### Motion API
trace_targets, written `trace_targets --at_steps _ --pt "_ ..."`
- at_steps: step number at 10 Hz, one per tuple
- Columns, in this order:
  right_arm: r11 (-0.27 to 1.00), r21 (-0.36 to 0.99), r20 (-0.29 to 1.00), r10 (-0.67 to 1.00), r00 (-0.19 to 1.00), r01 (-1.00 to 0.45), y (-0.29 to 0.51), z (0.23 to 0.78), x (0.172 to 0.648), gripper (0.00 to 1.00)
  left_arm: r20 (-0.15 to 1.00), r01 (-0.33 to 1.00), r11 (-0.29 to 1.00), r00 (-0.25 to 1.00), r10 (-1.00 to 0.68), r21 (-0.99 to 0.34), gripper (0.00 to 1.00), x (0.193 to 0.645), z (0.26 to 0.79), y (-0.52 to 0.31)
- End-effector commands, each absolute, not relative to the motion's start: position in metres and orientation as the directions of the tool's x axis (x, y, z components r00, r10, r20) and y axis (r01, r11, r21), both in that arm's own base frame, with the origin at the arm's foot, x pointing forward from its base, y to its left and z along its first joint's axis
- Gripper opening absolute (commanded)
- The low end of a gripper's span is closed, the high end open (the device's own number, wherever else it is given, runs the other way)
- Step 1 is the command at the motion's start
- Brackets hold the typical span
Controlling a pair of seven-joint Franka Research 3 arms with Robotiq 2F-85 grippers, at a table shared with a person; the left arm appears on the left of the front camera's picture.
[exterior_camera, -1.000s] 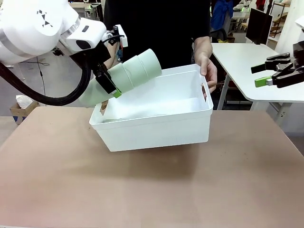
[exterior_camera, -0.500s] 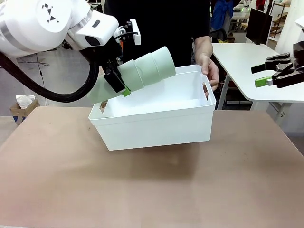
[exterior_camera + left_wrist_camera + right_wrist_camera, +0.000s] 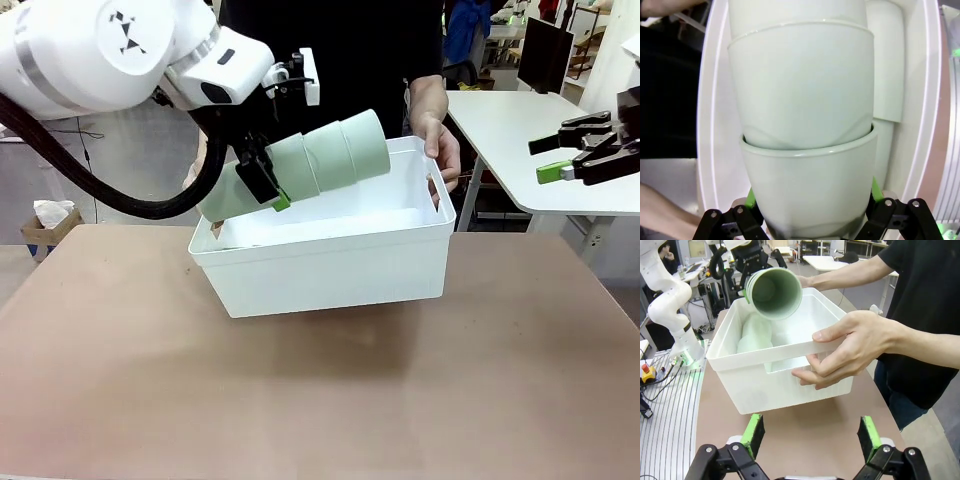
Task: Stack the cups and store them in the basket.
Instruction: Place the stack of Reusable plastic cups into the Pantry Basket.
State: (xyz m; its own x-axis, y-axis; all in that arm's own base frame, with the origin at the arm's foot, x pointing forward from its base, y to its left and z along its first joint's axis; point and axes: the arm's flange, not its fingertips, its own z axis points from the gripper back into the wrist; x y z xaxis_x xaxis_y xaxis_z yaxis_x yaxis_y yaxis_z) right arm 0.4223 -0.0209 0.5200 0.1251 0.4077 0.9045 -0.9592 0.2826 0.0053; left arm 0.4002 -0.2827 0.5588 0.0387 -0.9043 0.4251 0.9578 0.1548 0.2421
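The left end effector is clamped across the lowest cup of the stack of cups, its green pads pressing on either side of that cup's wall. The stack lies nearly on its side, open mouth aimed over the basket, above the basket's left end. More cups already lie inside, along the wall nearest that arm.

The person's hand grips the basket's right-end rim, tipping it up off the bench near the far edge.

To do this well, I would lower the stack deep between the walls, beside the lying cups, before loosening the grip, so the nested cups cannot slide apart.

The right end effector hangs with fingers spread and empty, off the bench's right edge.
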Motion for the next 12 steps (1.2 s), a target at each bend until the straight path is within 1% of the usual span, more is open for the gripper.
trace_targets --at_steps 1,3,5,7,8,12 --pt "0.289 0.014 0.911 0.391 0.132 -0.957 -0.019 0.524 0.423 1.0 0.421 0.964 0.129 0.021 -0.907 0.231 0.9 0.4 0.555 -0.29" --pt "0.289 0.014 0.911 0.391 0.132 -0.957 -0.019 0.524 0.423 1.0 0.418 0.97 0.114 0.014 -0.908 0.215 0.9 0.398 0.54 -0.3" --pt "0.289 0.014 0.911 0.391 0.132 -0.957 -0.019 0.524 0.423 1.0 0.415 0.965 0.104 -0.007 -0.91 0.242 0.9 0.399 0.531 -0.306" --pt "0.289 0.014 0.911 0.391 0.132 -0.957 -0.019 0.524 0.423 1.0 0.423 0.962 0.087 -0.032 -0.905 0.259 0.9 0.414 0.53 -0.312" --pt "0.289 0.014 0.911 0.391 0.132 -0.957 -0.019 0.524 0.423 1.0 0.406 0.953 0.078 -0.049 -0.912 0.291 0.9 0.421 0.527 -0.317" --pt "0.289 0.014 0.911 0.391 0.132 -0.957 -0.019 0.524 0.423 1.0 0.343 0.937 0.004 -0.124 -0.931 0.349 0.9 0.459 0.513 -0.33"
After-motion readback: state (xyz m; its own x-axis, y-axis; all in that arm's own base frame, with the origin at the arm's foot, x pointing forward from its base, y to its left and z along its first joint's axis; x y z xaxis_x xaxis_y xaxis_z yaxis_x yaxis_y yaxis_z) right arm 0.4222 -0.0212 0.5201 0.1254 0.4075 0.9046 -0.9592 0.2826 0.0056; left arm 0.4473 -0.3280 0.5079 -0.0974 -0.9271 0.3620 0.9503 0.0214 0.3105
